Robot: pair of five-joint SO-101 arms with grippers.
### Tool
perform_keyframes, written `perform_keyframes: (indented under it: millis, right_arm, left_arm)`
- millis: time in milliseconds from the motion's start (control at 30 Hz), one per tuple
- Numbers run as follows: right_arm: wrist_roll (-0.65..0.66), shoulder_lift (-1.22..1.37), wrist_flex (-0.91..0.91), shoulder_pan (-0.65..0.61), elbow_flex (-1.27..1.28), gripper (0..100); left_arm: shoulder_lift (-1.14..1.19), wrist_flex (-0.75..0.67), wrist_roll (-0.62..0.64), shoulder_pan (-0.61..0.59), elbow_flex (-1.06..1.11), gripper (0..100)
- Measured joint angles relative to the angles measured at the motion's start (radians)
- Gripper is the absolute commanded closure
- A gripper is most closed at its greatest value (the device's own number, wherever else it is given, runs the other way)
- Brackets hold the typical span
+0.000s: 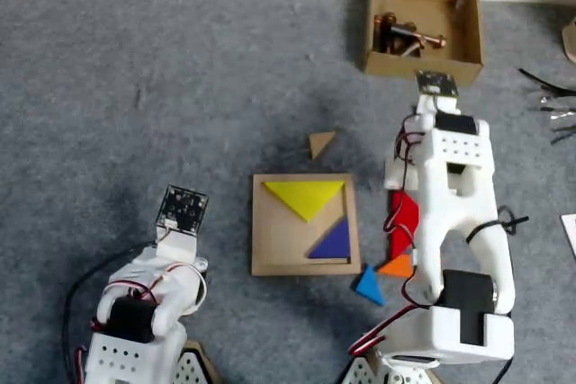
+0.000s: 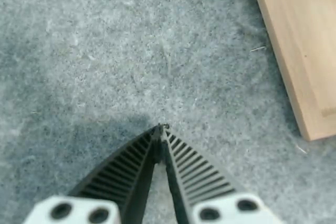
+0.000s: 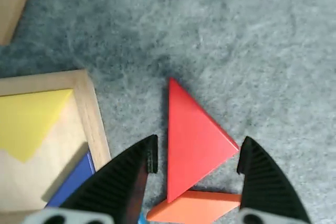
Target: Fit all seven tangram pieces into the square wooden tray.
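Tangram pieces, as I log them from my station: yellow triangle (image 1: 306,197) lying inside the square wooden tray (image 1: 279,242) along its far side; dark blue piece (image 1: 331,242) also in the tray, at the near corner on the right arm's side, with bare wood between it and the yellow one. Outside the tray on the grey carpet (image 1: 135,87) — plain wooden triangle (image 1: 320,142) just beyond the far rim; red triangle (image 3: 191,135) beside the tray's right wall; orange piece (image 3: 197,207) against the red triangle's near corner; light blue triangle (image 1: 368,283) just beside the orange piece, off the tray's near right corner. Right gripper (image 3: 199,148): I see its fingers spread wide, one on each side of the red triangle, gripping nothing. Left gripper (image 2: 161,128): fingers closed tip to tip on nothing, over bare carpet near the tray's left wall. Cardboard box (image 1: 423,67) — at the table's far edge, well apart from the tray, holding copper-coloured metal parts (image 1: 405,35).
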Motion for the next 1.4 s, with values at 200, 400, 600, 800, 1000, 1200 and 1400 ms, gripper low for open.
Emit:
perform_keyframes:
  millis: [200,400,600,800,1000,1200,1400]
  right_arm:
    - [-0.043,0.000,0.000,0.046,0.058,76.0]
    - [-0.104,0.000,0.000,0.077,0.063,76.0]
    - [-0.110,0.000,0.038,0.074,0.069,75.8]
    - [-0.084,0.000,0.038,0.071,0.117,75.6]
    - [-0.060,0.000,0.037,0.049,0.129,75.6]
    - [-0.017,0.000,0.008,0.009,0.172,75.5]
    - [-0.002,0.000,-0.028,-0.009,0.172,65.3]
  left_arm:
    - [0.000,0.000,0.000,0.000,0.000,99]
    - [0.000,0.000,0.000,0.000,0.000,99]
    - [0.000,0.000,0.000,0.000,0.000,99]
    - [0.000,0.000,0.000,0.000,0.000,99]
    - [0.000,0.000,0.000,0.000,0.000,99]
    - [0.000,0.000,0.000,0.000,0.000,99]
    - [0.000,0.000,0.000,0.000,0.000,99]
